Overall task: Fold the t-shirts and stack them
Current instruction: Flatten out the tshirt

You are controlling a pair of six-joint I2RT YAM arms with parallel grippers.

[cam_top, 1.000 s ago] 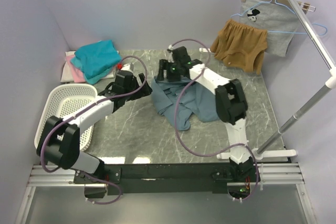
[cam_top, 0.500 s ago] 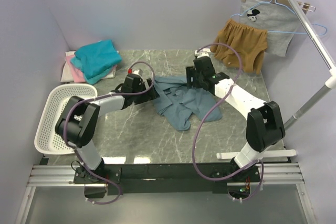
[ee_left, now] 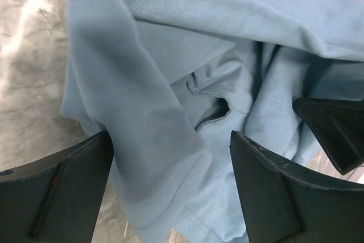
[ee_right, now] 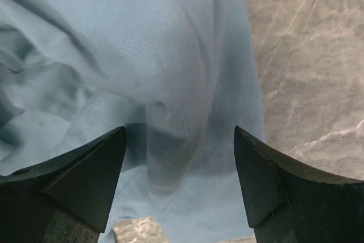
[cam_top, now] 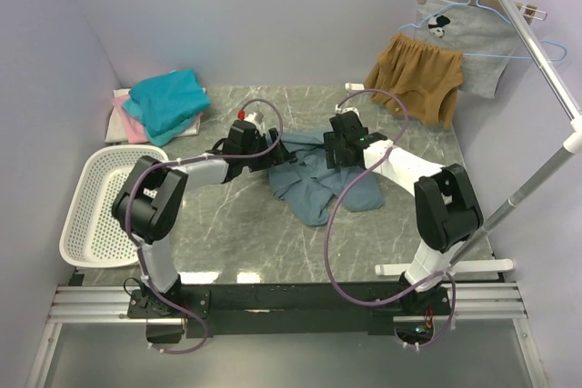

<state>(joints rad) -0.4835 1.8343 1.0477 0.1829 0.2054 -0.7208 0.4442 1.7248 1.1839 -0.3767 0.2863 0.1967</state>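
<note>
The dusty grey-blue t-shirt [cam_top: 314, 190] lies crumpled in a heap at the middle of the desk [cam_top: 227, 224], its folds bunched and one part trailing toward the near side. The left claw [ee_left: 170, 140] sits low at the heap's left edge with its fingers apart, a thick fold of cloth lying between them unpinched. The right claw [ee_right: 179, 135] sits at the heap's far right edge, likewise spread wide over a ridge of fabric (neither has a grip as things stand). In the far left corner a bright teal t-shirt [cam_top: 166, 100] rests on a pink one [cam_top: 127, 124], and a white basket [cam_top: 100, 206] stands at the near left. Mustard-brown shorts [cam_top: 414, 74] and a grey printed garment [cam_top: 468, 47] hang at the far right. The step in hand looks like taking hold of the grey-blue shirt to spread it before folding. The next move probably calls for both claws to close on opposite edges and draw them apart until the cloth lies flat.
</note>
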